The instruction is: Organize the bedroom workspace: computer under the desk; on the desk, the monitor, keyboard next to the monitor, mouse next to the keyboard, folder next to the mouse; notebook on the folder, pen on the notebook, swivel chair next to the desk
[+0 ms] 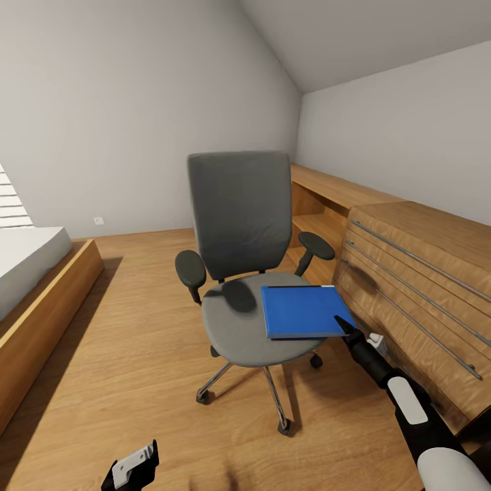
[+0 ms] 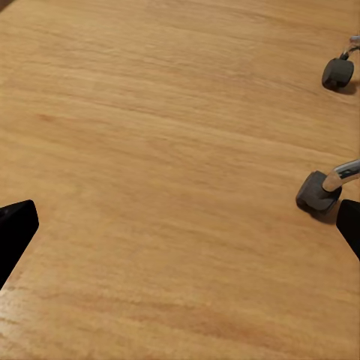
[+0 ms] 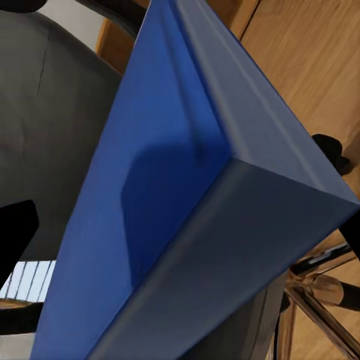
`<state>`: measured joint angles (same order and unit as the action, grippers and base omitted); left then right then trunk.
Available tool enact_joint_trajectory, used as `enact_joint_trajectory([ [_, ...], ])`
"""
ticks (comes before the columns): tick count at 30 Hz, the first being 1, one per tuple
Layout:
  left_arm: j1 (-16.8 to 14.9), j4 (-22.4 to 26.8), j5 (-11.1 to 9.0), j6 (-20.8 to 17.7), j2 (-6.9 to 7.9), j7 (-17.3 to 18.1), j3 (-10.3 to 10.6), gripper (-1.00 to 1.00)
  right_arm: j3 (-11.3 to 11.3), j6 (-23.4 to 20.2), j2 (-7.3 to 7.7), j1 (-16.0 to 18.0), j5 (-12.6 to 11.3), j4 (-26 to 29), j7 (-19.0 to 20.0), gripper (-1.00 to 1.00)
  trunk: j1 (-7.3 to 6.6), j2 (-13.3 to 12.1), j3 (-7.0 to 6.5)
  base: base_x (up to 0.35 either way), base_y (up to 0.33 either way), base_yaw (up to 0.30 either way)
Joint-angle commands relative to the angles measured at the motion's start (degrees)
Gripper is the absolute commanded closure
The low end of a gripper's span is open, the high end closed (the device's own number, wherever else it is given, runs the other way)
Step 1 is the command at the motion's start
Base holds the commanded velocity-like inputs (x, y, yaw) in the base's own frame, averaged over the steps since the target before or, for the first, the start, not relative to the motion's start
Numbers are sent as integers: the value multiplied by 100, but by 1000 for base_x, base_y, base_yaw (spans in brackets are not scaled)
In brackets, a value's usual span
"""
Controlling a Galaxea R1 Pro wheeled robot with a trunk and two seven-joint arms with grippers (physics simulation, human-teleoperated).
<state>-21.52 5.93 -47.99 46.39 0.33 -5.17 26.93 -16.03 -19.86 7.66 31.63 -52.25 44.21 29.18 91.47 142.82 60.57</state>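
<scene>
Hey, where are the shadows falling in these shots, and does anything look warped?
Head view: a dark shadow blob lies on the grey swivel chair seat, beside the blue folder; wide-angle stretch at edges. Right wrist view: a shadow darkens the folder's cover, close-up exaggerating its corner. Left wrist view: evenly lit wooden floor.

Chair [image 1: 240,211]: grey matt cloth on seat and back, dark matt plastic armrests [image 1: 190,267], shiny chrome metal legs [image 1: 273,392], black plastic casters [image 2: 318,193]. Folder [image 1: 304,311]: smooth blue cover, slight sheen, looks like plastic. Floor [image 1: 136,354]: smooth wood planks, satin finish with visible grain. Cabinet [image 1: 423,273]: same warm wood, brushed metal rails [image 1: 409,300]. Walls [image 1: 102,102]: flat matt paint.
</scene>
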Motion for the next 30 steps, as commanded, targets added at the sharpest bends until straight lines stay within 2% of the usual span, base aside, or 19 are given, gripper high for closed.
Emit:
enact_joint_trajectory([
  [1,-1,5,1,10,2,-54,49,-100,-14,-53,-1,3,-48,0,8,-100,-1,2,5,0,0,0],
  [5,-1,5,1,10,0,-54,49,-100,-15,-53,-1,2,-48,0,9,-100,-1,2,5,0,0,0],
  [6,-1,5,1,10,-1,-54,49,-100,-15,-53,-1,2,-48,0,9,100,-1,2,5,0,0,0],
  [30,-1,5,1,10,-33,-72,40,-100,-40,-62,7,2,-40,-9,0,100,-1,2,5,0,0,0],
])
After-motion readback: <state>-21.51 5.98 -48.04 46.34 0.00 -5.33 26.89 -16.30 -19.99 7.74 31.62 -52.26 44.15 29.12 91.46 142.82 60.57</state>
